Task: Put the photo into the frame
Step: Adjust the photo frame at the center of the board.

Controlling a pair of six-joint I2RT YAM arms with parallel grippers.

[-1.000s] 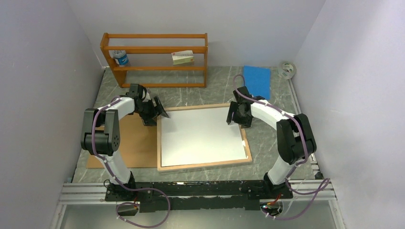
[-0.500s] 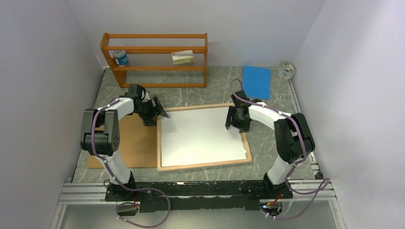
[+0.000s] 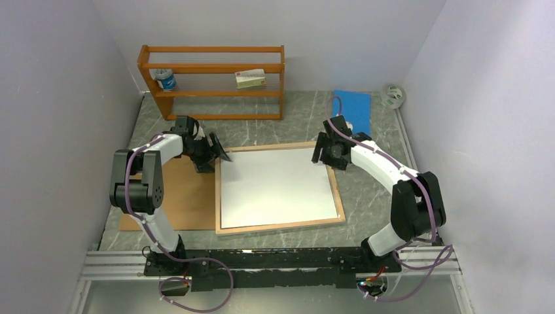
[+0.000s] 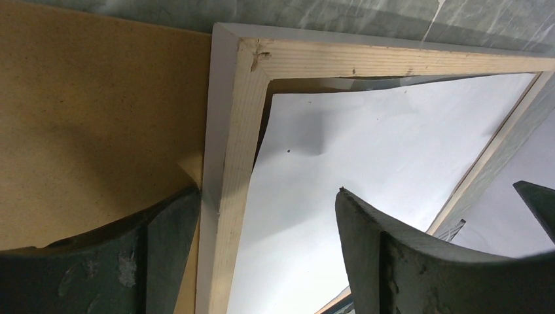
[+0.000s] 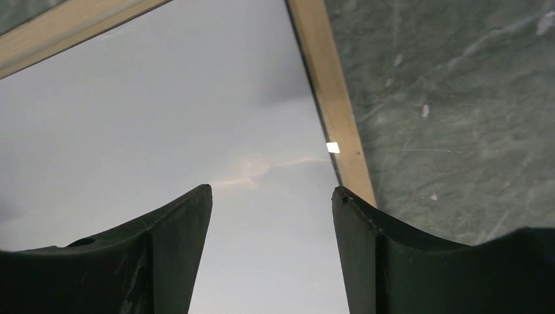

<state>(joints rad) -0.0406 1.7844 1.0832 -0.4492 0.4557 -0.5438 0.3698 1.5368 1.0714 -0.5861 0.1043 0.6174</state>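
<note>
Photo point(image 3: 275, 186), white reverse up, in frame point(image 3: 281, 227); box point(image 3: 250, 78) lettering illegible

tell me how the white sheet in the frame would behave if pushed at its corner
Probably floppy: the photo has a wavy edge near the frame corner. Likely light, since it looks paper-thin. Its smooth white back may be slippery to push.

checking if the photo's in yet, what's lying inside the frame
The photo, white reverse up, fills the frame. Its printed side and any glass beneath are covered.
</note>
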